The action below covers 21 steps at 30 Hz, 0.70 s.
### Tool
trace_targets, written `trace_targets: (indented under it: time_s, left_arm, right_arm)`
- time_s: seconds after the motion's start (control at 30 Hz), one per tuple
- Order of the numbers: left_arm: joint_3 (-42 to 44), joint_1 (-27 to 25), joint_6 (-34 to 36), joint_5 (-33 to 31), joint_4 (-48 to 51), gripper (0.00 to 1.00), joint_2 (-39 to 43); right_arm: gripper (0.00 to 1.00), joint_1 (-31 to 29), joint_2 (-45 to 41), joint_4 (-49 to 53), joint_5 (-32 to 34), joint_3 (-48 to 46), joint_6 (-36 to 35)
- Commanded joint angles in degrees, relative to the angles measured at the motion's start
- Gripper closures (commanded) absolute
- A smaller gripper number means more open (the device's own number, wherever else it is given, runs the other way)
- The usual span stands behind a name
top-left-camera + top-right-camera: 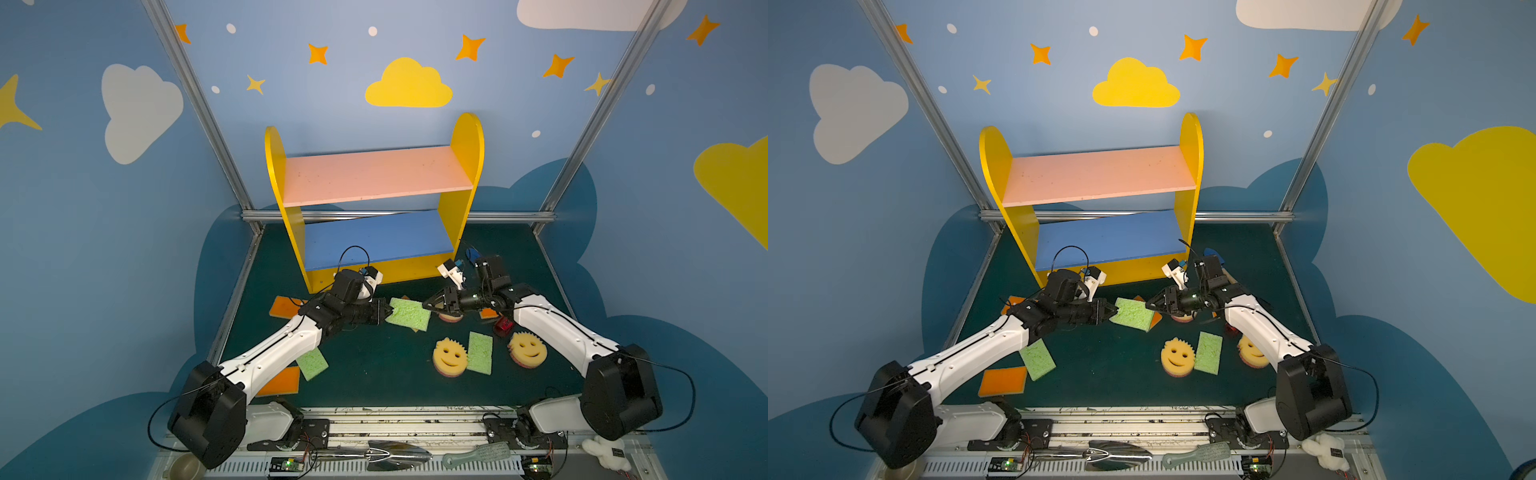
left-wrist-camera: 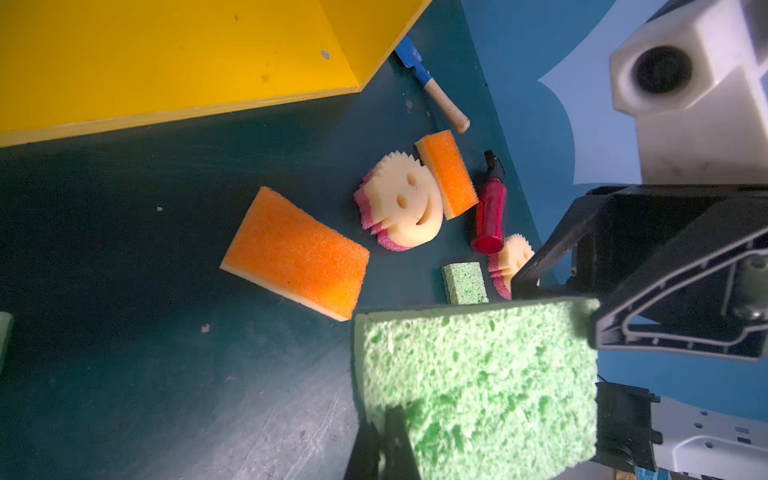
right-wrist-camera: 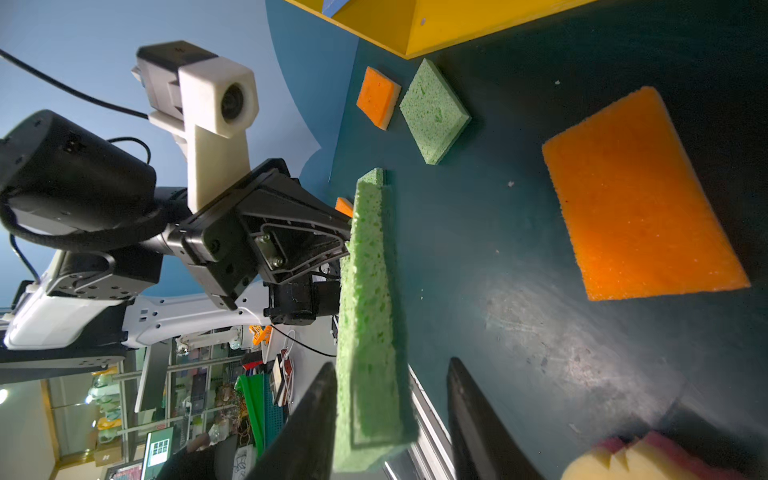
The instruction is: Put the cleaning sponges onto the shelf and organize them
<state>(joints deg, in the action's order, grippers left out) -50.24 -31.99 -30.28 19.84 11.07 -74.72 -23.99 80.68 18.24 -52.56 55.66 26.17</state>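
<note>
Dark green worktop (image 1: 374, 386) enclosed by blue walls (image 1: 104, 270) painted with clouds and stars. The shelf (image 1: 467, 166) is placed beyond both tools, at the back edge; open room is offered above its pink board (image 1: 374, 174) and its blue board (image 1: 374, 237).

The left tool (image 1: 385, 311) is clenched on one short edge of a green sponge (image 1: 409, 314), which is held clear of the worktop. The right tool (image 1: 427, 306) is set around the opposite edge and is released: one finger (image 3: 311, 415) is laid against the sponge face, while the other finger (image 3: 473, 415) is separated from it by a gap.

An orange sponge (image 2: 297, 253) is seen flat beneath the held sponge. A strip of free worktop is seen between the tools and the shelf's front edge.

On the near side of the right tool, a smiley sponge (image 1: 450, 356) is found just beside a second green sponge (image 1: 480, 352). A third green sponge (image 1: 312, 365) is partly covered by the left arm.
</note>
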Motion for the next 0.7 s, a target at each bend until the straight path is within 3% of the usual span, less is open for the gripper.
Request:
trace_targets:
  time_s: [0.0,0.17,0.2,0.23,0.3,0.4,0.67]
  left_arm:
    - [-2.07,0.17,0.98,1.44,0.95,0.97,-1.14]
    - [-2.77,0.17,1.70,0.48,2.32,0.96,-0.70]
    - [-2.55,0.13,1.71,0.07,2.42,0.91,-0.34]
    - [-2.31,0.17,1.53,-0.40,2.48,0.78,0.12]
    - [-1.73,0.15,1.41,-1.86,3.05,0.37,1.48]
    - [-0.41,0.17,1.52,-5.95,4.85,0.01,4.97]
    - [7.95,1.21,-1.08,-19.37,8.57,0.01,20.16]
  right_arm:
    - [0.70,0.25,-1.06,0.05,-1.44,-0.16,0.05]
    - [0.89,0.60,-1.23,-1.71,-1.57,-1.11,0.94]
    - [0.91,0.61,-1.28,-2.42,-1.63,-1.38,1.52]
    - [0.93,0.69,-1.29,-3.02,-1.67,-1.66,1.97]
    - [0.94,0.70,-1.53,-4.59,-1.68,-2.25,3.22]
    - [0.94,0.70,-2.05,-7.71,-0.88,-3.25,5.92]
    - [0.98,0.18,-3.03,-17.86,3.68,-4.16,15.22]
